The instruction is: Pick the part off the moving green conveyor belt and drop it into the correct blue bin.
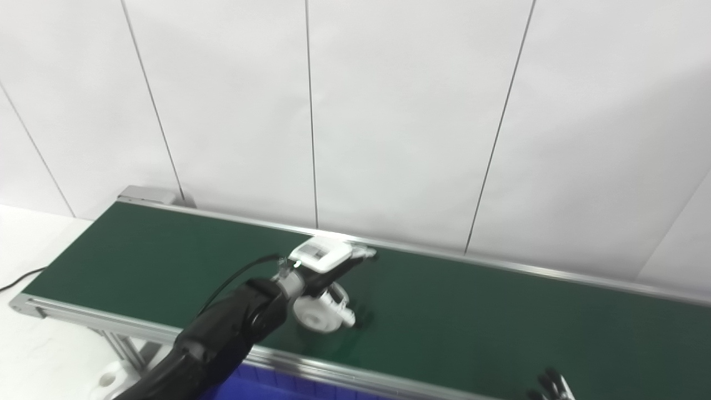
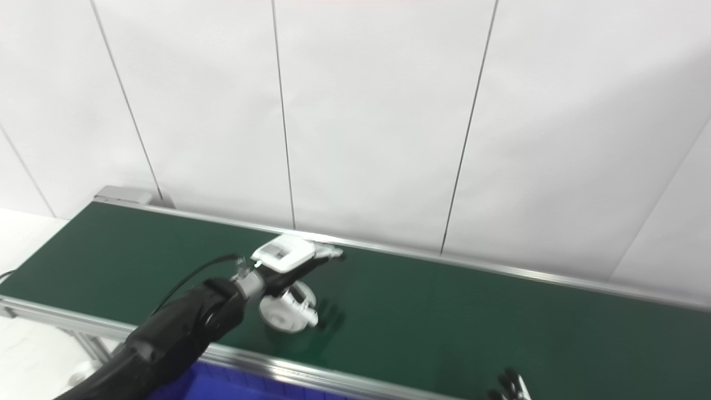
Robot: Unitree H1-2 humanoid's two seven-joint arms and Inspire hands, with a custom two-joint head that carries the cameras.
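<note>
The white round part (image 1: 315,318), a disc with a hub, is on or just above the green conveyor belt (image 1: 500,311), near its front rail. My left hand (image 1: 328,260) hovers directly over it with its white back plate facing up. Its fingers (image 1: 364,254) point toward the far rail, and other fingers reach down beside the part. Blur hides whether they hold it. Only the dark fingertips of my right hand (image 1: 551,385) rise above the bottom edge, spread apart and holding nothing. A strip of a blue bin (image 1: 278,384) shows below the front rail.
Silver rails (image 1: 500,264) run along both long sides of the belt, and its left end (image 1: 33,305) rests on an aluminium frame. A white panelled wall stands close behind. A black cable (image 1: 16,280) lies on the white surface at the left.
</note>
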